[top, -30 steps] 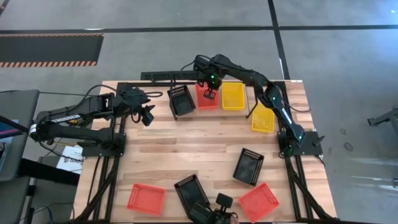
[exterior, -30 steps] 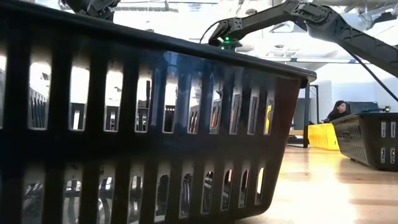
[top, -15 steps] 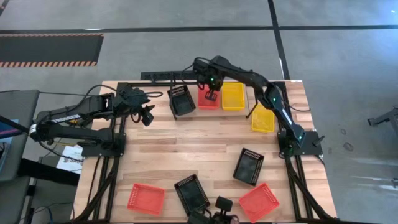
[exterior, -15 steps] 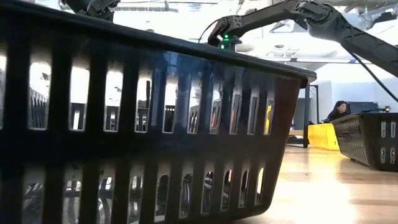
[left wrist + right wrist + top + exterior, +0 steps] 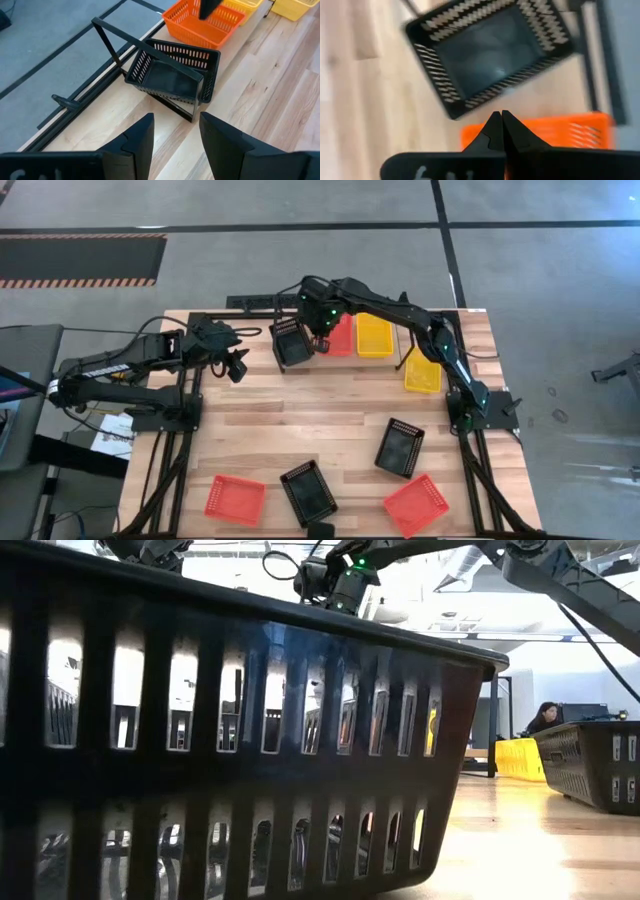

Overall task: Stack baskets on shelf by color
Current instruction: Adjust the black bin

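Right claw point(image 5: 318, 340) shut, empty, near black basket point(image 5: 291, 343); left claw point(image 5: 175, 131) open, no legible writing

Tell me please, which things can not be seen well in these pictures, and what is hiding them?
- Low view: a near black basket fills the picture and hides the shelf and most of the table.
- High view: the right gripper is too small to show its fingers; the right wrist view shows them shut.
- High view: how the tilted black basket rests on the shelf is too small to tell.
- Right wrist view: the red-orange basket is blurred and partly behind the fingers.
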Action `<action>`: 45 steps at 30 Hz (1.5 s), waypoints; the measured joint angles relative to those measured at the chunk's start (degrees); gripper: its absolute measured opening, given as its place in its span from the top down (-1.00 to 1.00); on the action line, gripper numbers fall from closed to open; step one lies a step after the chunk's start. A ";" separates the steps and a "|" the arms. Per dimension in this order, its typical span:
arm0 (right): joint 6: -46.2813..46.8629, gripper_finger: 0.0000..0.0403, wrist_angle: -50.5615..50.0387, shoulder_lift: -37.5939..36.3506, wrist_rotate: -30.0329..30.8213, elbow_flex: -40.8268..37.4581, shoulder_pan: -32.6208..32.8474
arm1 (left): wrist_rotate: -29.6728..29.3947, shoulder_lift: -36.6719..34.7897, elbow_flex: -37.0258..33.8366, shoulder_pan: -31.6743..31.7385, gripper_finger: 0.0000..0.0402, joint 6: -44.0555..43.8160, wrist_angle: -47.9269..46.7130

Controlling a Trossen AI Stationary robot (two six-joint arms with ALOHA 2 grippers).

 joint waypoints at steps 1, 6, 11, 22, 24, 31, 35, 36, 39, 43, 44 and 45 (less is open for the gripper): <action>-0.03 1.00 -0.05 0.28 -2.08 0.00 -0.02 | 0.00 0.00 0.00 0.00 0.27 0.00 0.01; -0.95 1.00 2.34 0.46 -3.20 -0.04 0.81 | 0.00 0.00 0.00 0.00 0.27 -0.04 0.03; -0.77 1.00 5.20 0.48 -5.95 0.15 2.21 | -0.01 0.00 0.00 -0.02 0.27 -0.09 0.07; 0.29 1.00 7.02 -5.43 -5.20 0.04 4.32 | -0.37 2.00 0.00 -0.02 0.28 -0.59 0.42; 0.59 1.00 6.95 -11.03 -3.38 0.24 4.48 | -0.30 3.96 0.00 -0.01 0.31 0.22 2.48; 1.96 1.00 6.35 -26.82 5.45 -0.11 5.57 | 6.09 14.96 2.30 -0.02 0.58 12.87 23.64; 1.95 1.00 6.23 -35.65 7.73 0.11 7.79 | 6.79 23.60 11.08 1.32 0.91 17.57 24.87; 1.97 1.00 6.15 -37.30 8.39 0.11 8.42 | 6.89 25.98 13.85 2.01 0.95 17.68 22.46; 3.23 1.00 5.64 -41.58 10.16 -0.07 10.41 | 8.88 34.06 23.68 4.09 0.99 17.81 13.61; 4.40 1.00 5.57 -46.87 10.04 0.00 13.37 | 9.29 45.83 37.00 6.65 1.00 17.49 0.03; 4.39 1.00 5.66 -47.88 9.90 0.06 14.19 | 9.28 48.58 40.22 7.13 1.00 17.38 -3.28; 4.42 1.00 5.50 -48.84 9.85 0.07 15.06 | 9.38 51.19 43.17 7.71 1.00 17.24 -6.04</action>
